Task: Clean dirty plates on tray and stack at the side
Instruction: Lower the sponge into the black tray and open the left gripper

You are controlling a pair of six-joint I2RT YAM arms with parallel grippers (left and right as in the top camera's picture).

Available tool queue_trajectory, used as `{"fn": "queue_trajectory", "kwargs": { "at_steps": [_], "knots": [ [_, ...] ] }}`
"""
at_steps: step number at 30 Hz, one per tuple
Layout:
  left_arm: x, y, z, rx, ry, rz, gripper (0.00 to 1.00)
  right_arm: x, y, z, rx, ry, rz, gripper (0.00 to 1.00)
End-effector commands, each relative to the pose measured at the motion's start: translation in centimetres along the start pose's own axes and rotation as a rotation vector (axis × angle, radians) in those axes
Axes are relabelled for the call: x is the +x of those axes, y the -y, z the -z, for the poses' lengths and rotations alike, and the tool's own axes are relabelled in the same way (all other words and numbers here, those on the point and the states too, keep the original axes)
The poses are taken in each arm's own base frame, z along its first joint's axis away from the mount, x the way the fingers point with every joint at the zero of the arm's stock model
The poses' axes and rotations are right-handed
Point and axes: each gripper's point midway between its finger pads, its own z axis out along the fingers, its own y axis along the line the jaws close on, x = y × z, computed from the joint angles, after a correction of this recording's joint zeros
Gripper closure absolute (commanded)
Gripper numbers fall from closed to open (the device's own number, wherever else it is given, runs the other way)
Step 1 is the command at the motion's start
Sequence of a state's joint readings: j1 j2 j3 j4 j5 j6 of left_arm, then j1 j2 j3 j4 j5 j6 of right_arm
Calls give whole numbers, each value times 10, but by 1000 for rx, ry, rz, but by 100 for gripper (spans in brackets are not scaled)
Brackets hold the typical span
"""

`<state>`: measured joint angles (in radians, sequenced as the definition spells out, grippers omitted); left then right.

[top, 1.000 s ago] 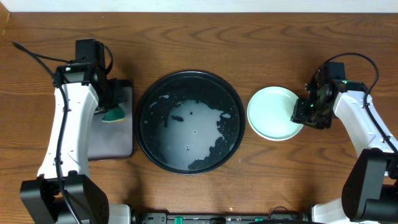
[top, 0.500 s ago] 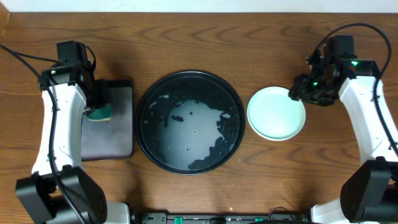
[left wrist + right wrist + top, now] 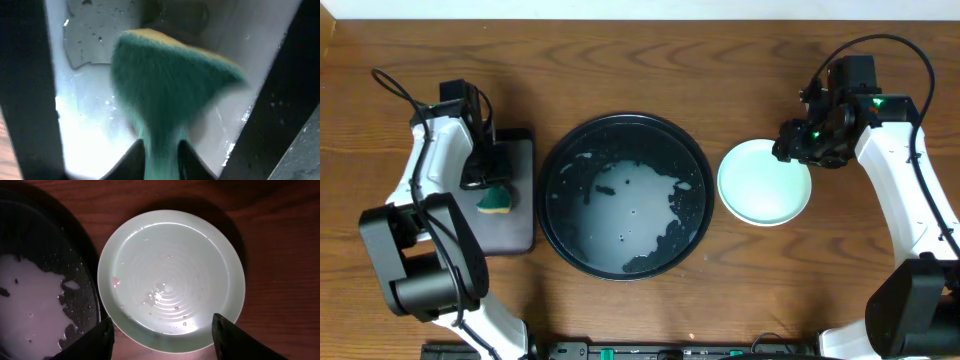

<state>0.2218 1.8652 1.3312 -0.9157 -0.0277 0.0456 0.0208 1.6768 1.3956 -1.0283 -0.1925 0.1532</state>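
A pale mint-blue plate (image 3: pixel 763 183) lies on the wood to the right of the large round black tray (image 3: pixel 556 160); whether it lies on others I cannot tell. The tray holds milky water and no plates. The plate fills the right wrist view (image 3: pixel 170 277), wet, with a small pink spot. My right gripper (image 3: pixel 162 332) is open and empty above the plate; overhead it hangs over the plate's far right edge (image 3: pixel 807 143). My left gripper (image 3: pixel 161 160) is shut on the teal sponge (image 3: pixel 170 85), holding it over the small rectangular tray (image 3: pixel 515 225).
The small black rectangular tray sits left of the round tray, wet inside (image 3: pixel 85 125). Bare wooden table (image 3: pixel 650 60) lies behind and in front of the trays. Cables trail from both arms.
My right gripper has let go of the plate's right rim, risen and moved back over it. My left gripper has carried the sponge nearer along the small tray.
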Motion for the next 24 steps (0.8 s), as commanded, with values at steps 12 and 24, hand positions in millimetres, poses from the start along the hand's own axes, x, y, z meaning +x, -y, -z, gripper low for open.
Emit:
{"fn": "queue_trajectory", "kwargs": {
  "at_steps": [12,24],
  "knots": [
    [-4,4,112,81,246,6,40,-20,-15,43,-12,101,44,26],
    [35,-3,239,114,656,15,28,-42,-27,208,57,545,94,1]
  ]
}}
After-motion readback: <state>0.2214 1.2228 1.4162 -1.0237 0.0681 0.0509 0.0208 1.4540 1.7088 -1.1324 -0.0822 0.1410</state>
